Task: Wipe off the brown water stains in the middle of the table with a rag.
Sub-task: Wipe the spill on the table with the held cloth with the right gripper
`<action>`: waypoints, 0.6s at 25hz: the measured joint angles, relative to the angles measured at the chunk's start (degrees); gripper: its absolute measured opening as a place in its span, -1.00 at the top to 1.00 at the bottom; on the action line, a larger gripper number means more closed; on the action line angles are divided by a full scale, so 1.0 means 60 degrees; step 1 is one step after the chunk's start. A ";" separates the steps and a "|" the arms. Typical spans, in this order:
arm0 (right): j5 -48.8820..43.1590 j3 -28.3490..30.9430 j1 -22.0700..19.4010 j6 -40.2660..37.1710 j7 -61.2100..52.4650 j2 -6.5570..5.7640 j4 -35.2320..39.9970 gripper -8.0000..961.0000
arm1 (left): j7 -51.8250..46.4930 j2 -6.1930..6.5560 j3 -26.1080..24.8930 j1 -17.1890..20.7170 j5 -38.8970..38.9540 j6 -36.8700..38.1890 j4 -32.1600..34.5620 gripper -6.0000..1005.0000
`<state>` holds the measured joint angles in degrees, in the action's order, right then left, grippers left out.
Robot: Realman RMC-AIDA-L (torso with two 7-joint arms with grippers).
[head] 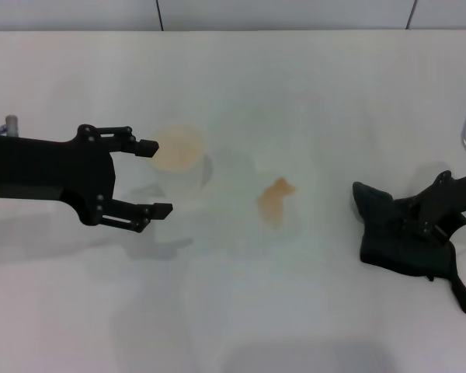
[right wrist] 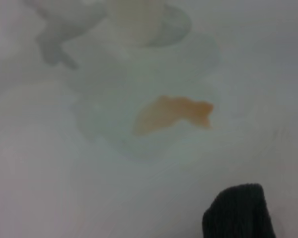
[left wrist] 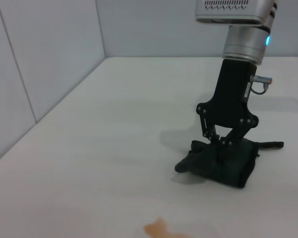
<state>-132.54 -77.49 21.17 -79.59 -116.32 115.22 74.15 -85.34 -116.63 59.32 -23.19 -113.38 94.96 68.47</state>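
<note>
Right tool point(head: 421, 221) grips the rag point(head: 396, 237) on the desk point(head: 233, 326); drag it left, pressed flat, over the stain point(head: 275, 200). Left tool point(head: 151, 177) waits wide open.

Orange-brown stains point(head: 276, 200) mark the plain white table point(head: 233, 311); the rag point(head: 396, 237) is dark grey-black.

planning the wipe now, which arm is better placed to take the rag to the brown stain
Right. The right gripper is down on the rag, beside the brown water stains. The left gripper is open, holding no cloth.
</note>
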 joint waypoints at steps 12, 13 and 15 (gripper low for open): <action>0.0568 -0.1594 0.0567 0.0381 -0.0980 0.0046 0.0176 0.80 | 0.0073 0.0005 0.0000 -0.0008 0.0001 -0.0048 0.0001 -0.78; 0.0648 -0.1693 0.0634 0.0378 -0.1024 0.0052 0.0177 0.80 | 0.0097 0.0006 0.0000 -0.0011 0.0001 -0.0042 0.0001 -0.77; 0.0883 -0.1973 0.0812 0.0375 -0.1122 0.0058 0.0178 0.80 | 0.0164 0.0002 -0.0001 -0.0014 0.0001 -0.0027 0.0001 -0.77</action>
<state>-127.25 -89.33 26.04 -77.35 -123.06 115.56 75.22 -84.36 -116.62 59.32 -23.28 -113.37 94.80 68.48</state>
